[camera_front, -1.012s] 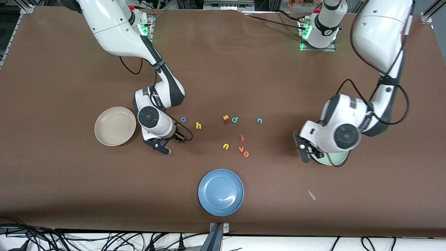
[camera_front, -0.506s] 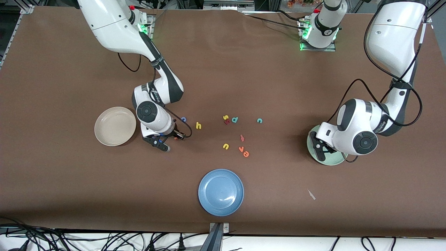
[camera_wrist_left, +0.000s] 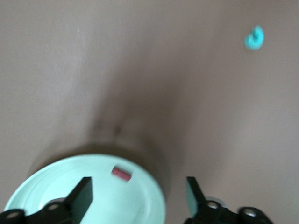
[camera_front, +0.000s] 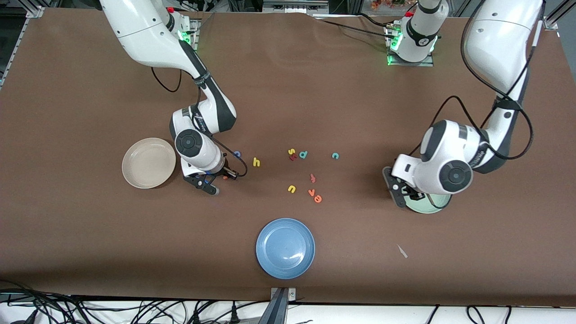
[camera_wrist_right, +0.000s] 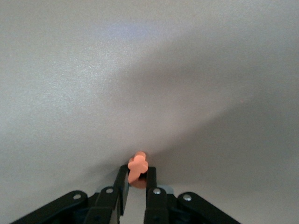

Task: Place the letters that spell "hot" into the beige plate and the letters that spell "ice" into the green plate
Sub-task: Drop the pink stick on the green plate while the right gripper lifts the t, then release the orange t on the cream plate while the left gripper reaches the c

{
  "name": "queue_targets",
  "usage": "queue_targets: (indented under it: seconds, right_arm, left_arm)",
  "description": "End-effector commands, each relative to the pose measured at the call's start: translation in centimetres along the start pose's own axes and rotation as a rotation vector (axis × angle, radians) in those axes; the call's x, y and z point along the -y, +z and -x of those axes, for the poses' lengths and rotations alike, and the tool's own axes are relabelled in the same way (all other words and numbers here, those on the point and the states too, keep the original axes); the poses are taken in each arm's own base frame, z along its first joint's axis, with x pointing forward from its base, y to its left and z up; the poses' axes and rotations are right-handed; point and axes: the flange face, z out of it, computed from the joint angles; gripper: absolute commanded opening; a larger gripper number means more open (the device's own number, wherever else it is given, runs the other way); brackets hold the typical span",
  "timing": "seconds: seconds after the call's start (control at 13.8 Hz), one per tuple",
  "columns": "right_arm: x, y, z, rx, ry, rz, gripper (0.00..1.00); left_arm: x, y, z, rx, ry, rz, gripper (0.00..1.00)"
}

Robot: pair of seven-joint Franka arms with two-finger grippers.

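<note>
- Left gripper (camera_wrist_left: pixel 135 196), lower right of the front view, has sprung its fingers apart over the pale mint-green round plate (camera_wrist_left: pixel 140 205); the dark red foam bar "i" (camera_wrist_left: pixel 121 173) now lies in it.
- Right gripper (camera_wrist_right: pixel 135 186), centre-left beside the cream-beige round plate (camera_front: pixel 148 163), has clamped the small orange foam "t" (camera_wrist_right: pixel 138 167).
- "ice": one delivered; "hot": last letter in hand.

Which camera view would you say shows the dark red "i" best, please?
The left wrist view: the dark red "i" lies plainly in the green plate, between the open left gripper's fingers. In the front view the left arm hides it; the right wrist view does not show it.
</note>
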Motion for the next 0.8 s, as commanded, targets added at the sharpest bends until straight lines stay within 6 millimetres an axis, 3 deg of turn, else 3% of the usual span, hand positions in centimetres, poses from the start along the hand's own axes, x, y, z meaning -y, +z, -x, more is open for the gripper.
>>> queue_targets:
  seconds: [0.0, 0.14, 0.36, 0.51, 0.72]
  right_arm:
    - [0.0, 0.5, 0.8, 0.005, -0.017, -0.012, 0.00]
    - [0.6, -1.6, 0.2, 0.021, -0.031, 0.000, 0.00]
    - [0.4, -9.0, -2.9, 0.098, -0.082, 0.053, 0.00]
    - [-1.4, -11.5, -4.6, 0.103, -0.146, 0.041, 0.00]
    - [-5.6, -12.6, -7.4, 0.113, -0.238, 0.063, 0.00]
  left_arm:
    - [-2.6, -1.8, -3.6, -0.026, -0.185, -0.024, 1.00]
    - [-5.7, -1.7, -6.6, -0.024, -0.269, -0.027, 1.00]
    - [-8.7, -0.7, -8.6, -0.017, -0.505, 0.008, 1.00]
    - [-10.3, 0.1, -9.5, -0.016, -0.557, 0.033, 1.00]
    - [-12.6, 2.3, -10.4, -0.016, -0.669, 0.042, 1.00]
